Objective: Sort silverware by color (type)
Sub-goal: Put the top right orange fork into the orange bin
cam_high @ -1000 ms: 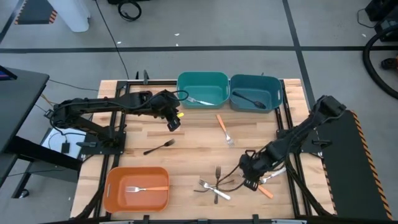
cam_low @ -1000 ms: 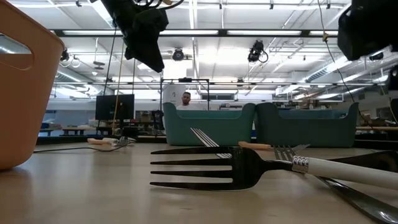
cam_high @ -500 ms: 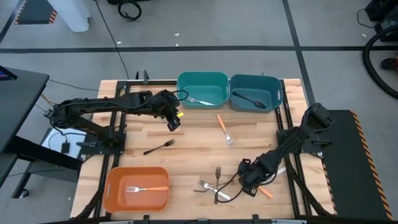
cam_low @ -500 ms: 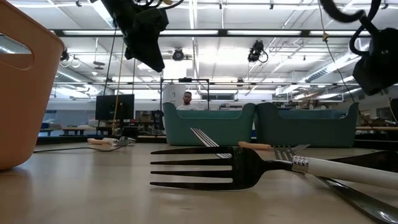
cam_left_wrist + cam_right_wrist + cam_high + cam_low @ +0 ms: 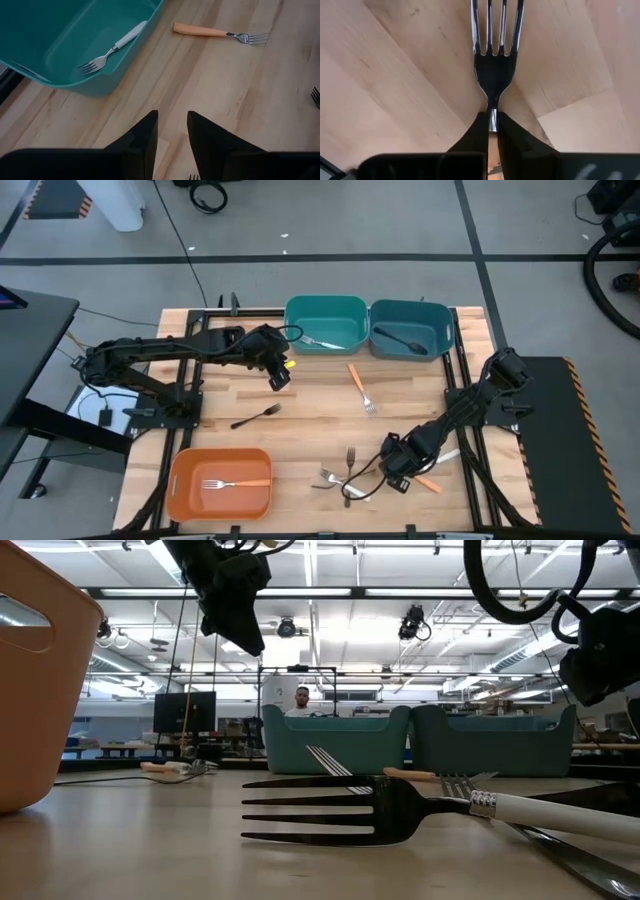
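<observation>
Several forks lie on the wooden table. An orange-handled fork (image 5: 360, 387) and a black one (image 5: 255, 416) lie mid-table. A loose pile (image 5: 343, 476) lies near the near edge, seen close up in the low view (image 5: 330, 810). My right gripper (image 5: 395, 465) is low beside that pile and shut on a fork (image 5: 493, 55). An orange handle (image 5: 428, 484) sticks out next to it. My left gripper (image 5: 278, 375) hangs open above the table by the left teal bin (image 5: 300, 310), touching nothing (image 5: 172, 132). My right gripper pinches a fork by its narrow metal neck (image 5: 492, 107), just behind the tines, between its two fingers. The fingers lie along the fork and the tines point straight away from the wrist. They hide part of the handle. Whether the fork is off the wood, I cannot tell.
The left teal bin holds a white-handled fork (image 5: 112, 47). The right teal bin (image 5: 440, 315) holds a black utensil (image 5: 400, 340). The orange bin (image 5: 180, 480), near left, holds an orange-handled fork (image 5: 238, 483). A dark cable (image 5: 365, 483) loops by the pile. A person is in the room behind.
My right gripper has moved down and a little toward the table's near-left, closer to the fork pile. In the low view it has dropped from the picture's top corner. My left arm has kept still.
</observation>
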Controlling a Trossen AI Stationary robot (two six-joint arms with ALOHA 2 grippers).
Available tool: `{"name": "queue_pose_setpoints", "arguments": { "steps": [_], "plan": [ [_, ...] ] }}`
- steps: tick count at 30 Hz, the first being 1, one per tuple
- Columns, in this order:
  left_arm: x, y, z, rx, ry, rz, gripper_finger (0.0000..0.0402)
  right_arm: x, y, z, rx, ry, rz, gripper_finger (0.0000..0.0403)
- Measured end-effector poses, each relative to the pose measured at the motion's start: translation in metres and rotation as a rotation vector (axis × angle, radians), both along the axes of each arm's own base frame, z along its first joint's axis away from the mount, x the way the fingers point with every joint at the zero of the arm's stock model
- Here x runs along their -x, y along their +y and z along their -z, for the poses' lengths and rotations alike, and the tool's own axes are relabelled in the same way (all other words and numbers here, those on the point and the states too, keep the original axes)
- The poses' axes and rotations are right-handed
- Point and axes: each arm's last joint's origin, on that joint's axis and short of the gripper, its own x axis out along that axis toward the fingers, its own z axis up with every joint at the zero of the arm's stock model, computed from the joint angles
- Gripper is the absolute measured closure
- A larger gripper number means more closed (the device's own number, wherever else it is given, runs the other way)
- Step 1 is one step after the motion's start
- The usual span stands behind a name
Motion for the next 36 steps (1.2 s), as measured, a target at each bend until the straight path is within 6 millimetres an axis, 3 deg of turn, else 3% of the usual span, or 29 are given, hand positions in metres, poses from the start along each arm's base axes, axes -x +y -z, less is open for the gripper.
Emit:
{"name": "queue_pose_setpoints", "arguments": {
  "steps": [9, 19, 23, 27, 36],
  "plan": [
    [0.001, 0.0, 0.001, -0.009, 0.023, 0.016, 0.0287, -0.004, -0.012, -0.012, -0.04, -0.035, 0.035, 0.0381],
    [0.002, 0.0, 0.001, 0.0, 0.022, 0.006, 0.0287, -0.011, -0.041, -0.064, -0.028, -0.319, 0.107, 0.0382],
    [0.0, 0.0, 0.0, 0.017, -0.012, -0.009, 0.0287, -0.015, -0.066, -0.082, 0.043, -0.444, 0.102, 0.0382],
    [-0.008, 0.0, -0.008, 0.043, -0.134, -0.002, 0.0287, -0.024, -0.103, -0.104, 0.155, -0.624, 0.2, 0.0382],
    [-0.027, -0.001, -0.027, 0.083, -0.426, -0.009, 0.0287, -0.055, -0.175, -0.162, 0.431, -1.224, 0.421, 0.0382]
  ]
}}
